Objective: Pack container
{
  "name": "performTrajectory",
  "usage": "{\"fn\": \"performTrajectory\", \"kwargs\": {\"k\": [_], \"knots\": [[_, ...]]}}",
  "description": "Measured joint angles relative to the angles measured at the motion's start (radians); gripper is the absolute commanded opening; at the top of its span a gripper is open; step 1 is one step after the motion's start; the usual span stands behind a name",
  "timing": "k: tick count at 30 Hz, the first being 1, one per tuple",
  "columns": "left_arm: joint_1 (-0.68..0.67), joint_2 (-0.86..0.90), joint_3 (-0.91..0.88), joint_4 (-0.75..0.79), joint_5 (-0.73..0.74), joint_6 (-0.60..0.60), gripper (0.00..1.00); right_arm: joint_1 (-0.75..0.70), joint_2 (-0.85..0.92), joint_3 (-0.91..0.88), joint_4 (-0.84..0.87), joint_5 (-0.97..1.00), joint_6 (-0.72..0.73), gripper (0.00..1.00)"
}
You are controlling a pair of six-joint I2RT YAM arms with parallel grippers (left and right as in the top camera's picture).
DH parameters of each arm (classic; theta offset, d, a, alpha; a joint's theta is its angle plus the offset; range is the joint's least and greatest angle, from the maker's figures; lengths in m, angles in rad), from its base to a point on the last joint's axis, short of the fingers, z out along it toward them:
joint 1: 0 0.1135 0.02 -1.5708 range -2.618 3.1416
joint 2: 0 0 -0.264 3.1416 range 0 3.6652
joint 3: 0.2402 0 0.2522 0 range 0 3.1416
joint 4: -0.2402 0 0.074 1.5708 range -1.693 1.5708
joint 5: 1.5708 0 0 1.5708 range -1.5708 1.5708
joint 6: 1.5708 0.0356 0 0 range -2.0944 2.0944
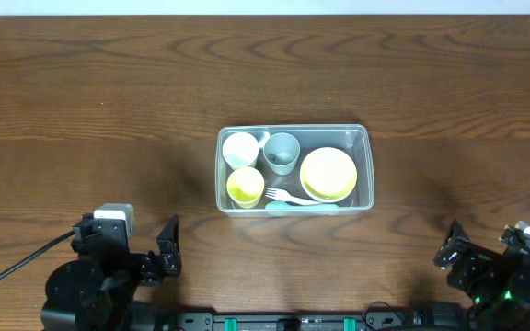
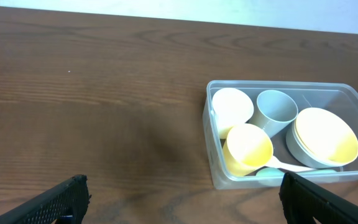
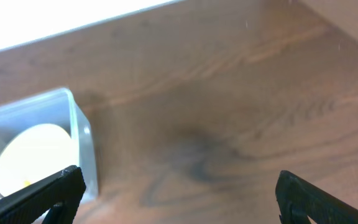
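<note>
Overhead, the clear container [image 1: 369, 175] sits at the middle of the wooden table [image 1: 109, 110]. It holds a white cup [image 1: 241, 148], a grey-blue cup [image 1: 282, 152], a yellow cup [image 1: 246, 186], nested yellow bowls [image 1: 328, 173] and a white fork [image 1: 288, 196] along its near wall. The left gripper [image 2: 182, 202] and right gripper [image 3: 179, 199] both stand spread wide, empty, well apart from the container.

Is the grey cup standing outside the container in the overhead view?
No, the grey cup stands inside the container, between the white cup and the yellow bowl.
</note>
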Motion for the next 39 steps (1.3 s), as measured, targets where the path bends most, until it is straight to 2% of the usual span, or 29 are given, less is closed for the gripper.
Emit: {"fn": "performTrajectory", "kwargs": {"k": [4,20,26,30,35,39], "knots": [[0.0,0.0,0.0,0.0,0.0,0.0,0.98,0.0,0.0,-0.006,-0.062,0.0,0.0,0.99],[0.0,0.0,0.0,0.0,0.0,0.0,0.98,0.0,-0.002,-0.006,-0.061,0.0,0.0,0.99],[0.0,0.0,0.0,0.0,0.0,0.0,0.98,0.01,-0.067,-0.007,-0.056,-0.008,0.0,0.99],[0.0,0.0,0.0,0.0,0.0,0.0,0.98,0.026,-0.166,-0.042,0.057,-0.032,0.0,0.99],[0.0,0.0,0.0,0.0,0.0,0.0,0.98,0.039,-0.266,-0.178,0.199,-0.052,0.0,0.99],[0.0,0.0,0.0,0.0,0.0,0.0,0.98,0.068,-0.264,-0.327,0.433,-0.09,-0.027,0.99]]}}
